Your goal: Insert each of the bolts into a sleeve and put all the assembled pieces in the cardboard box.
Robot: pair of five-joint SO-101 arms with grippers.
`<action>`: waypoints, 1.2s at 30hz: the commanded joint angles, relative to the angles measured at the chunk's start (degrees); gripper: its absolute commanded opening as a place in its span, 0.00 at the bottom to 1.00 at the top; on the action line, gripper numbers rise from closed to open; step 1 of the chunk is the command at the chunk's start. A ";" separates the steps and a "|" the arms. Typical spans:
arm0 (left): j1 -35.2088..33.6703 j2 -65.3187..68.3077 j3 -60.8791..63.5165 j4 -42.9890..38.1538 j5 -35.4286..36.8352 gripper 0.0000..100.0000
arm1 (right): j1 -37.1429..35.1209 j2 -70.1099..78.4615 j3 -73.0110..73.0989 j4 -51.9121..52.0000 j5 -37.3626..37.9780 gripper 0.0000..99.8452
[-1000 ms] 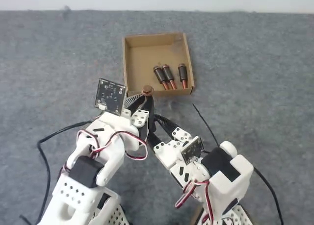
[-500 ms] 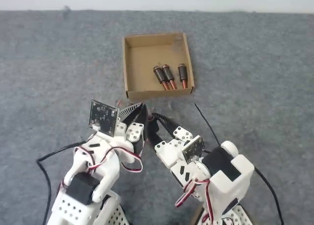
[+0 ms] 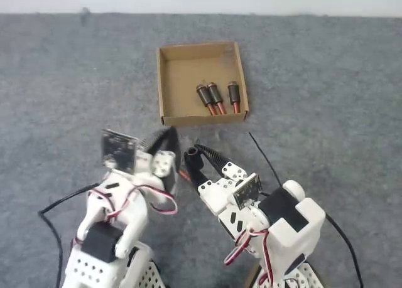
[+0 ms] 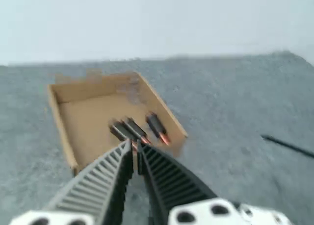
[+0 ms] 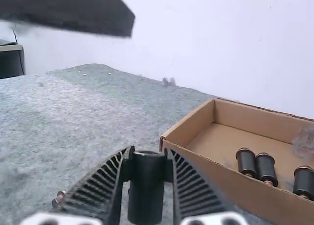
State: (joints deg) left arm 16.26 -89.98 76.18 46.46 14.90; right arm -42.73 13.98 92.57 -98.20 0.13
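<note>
While the right gripper (image 5: 148, 154) clamps a sleeve (image 5: 146, 186) between its ribbed black fingers, the left gripper (image 4: 133, 145) hangs over the table (image 3: 326, 81) just short of the box (image 3: 164, 81), its fingers drawn together with only a thin slit between them and nothing visibly held. The sleeve is a plain black cylinder with a smooth, slightly glossy surface. It stands upright in the grip, its flat top level with the fingertips and its body reaching down between them. In the high view the sleeve (image 3: 191, 155) sits between the two arms, near the box's front wall but apart from it. The box is open-topped brown cardboard. Three assembled pieces (image 3: 215, 95) lie side by side on its floor towards the right wall. Each is a black sleeve with a copper-coloured bolt end sticking out towards the arms.
</note>
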 commanded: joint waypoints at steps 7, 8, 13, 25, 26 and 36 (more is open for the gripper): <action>-11.87 14.68 -2.68 -6.24 6.24 0.01 | 0.92 -2.77 0.26 -0.04 -0.09 0.01; -12.66 17.14 -3.82 -6.24 7.03 0.01 | 0.92 -2.68 0.26 -0.04 -0.09 0.01; -16.70 28.31 -8.84 -6.24 12.92 0.01 | 0.92 -2.68 0.35 -0.04 -0.09 0.01; -17.14 54.95 -23.87 6.59 12.84 0.01 | 0.92 -2.68 0.35 -0.04 -0.09 0.01; -17.23 57.58 -24.40 5.98 12.84 0.01 | 0.92 -2.68 0.35 -0.04 -0.09 0.01; -17.67 73.67 -30.29 5.19 12.75 0.10 | 0.92 -2.68 0.35 -0.04 -0.09 0.01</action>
State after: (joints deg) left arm -0.79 -18.15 49.36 52.44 27.03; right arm -42.73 13.98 92.57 -98.20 0.13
